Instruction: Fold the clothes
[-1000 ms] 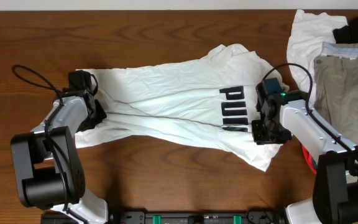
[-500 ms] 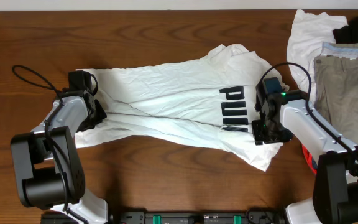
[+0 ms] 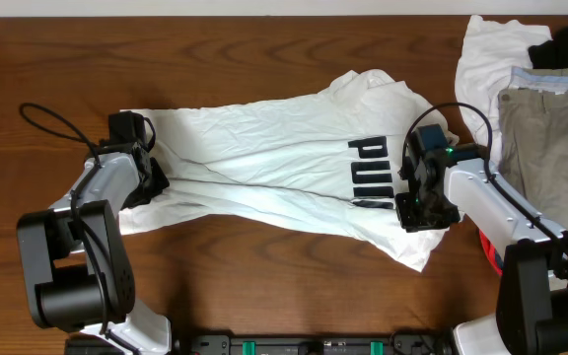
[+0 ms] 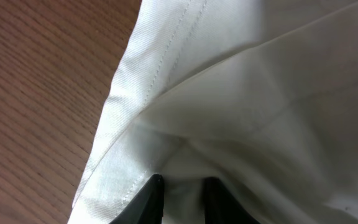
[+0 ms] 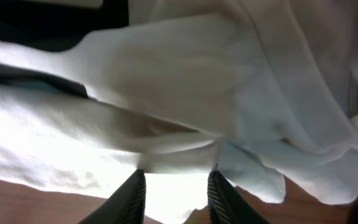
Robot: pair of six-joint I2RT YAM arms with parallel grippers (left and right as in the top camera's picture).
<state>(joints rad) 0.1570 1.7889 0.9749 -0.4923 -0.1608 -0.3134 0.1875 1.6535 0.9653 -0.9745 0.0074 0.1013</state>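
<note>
Dark wood table [image 3: 264,286] carries the whole work area, with both arm bases at the near edge. Count: two arms, two grippers, one garment laid out, one pile of further clothes. At the near left, the left gripper [image 4: 180,190] has its fingers partly apart at a fold of the white shirt [image 3: 264,158], just inside the stitched hem. At the near right, the right gripper [image 5: 176,186] stands with its fingers partly apart and a bunch of the same cloth between them; whether that cloth is clamped cannot be told. The shirt lies lengthwise across the middle of the table, wrinkled, with one long crease along it and one block of black lettering [image 3: 371,173] near the right gripper. The step in hand appears to be a lengthwise fold of the near edge. Procedure: confirm a firm pinch at the right end before lifting; raise both ends together; keep the cloth taut between the grippers so that it does not sag; carry the near edge over to the far edge and lay it down level, hem on hem. At the far right corner, well apart from the left gripper, lies the pile: one pair of khaki trousers [image 3: 550,138], one white piece [image 3: 481,59], one black piece [image 3: 565,44], all unfolded.
</note>
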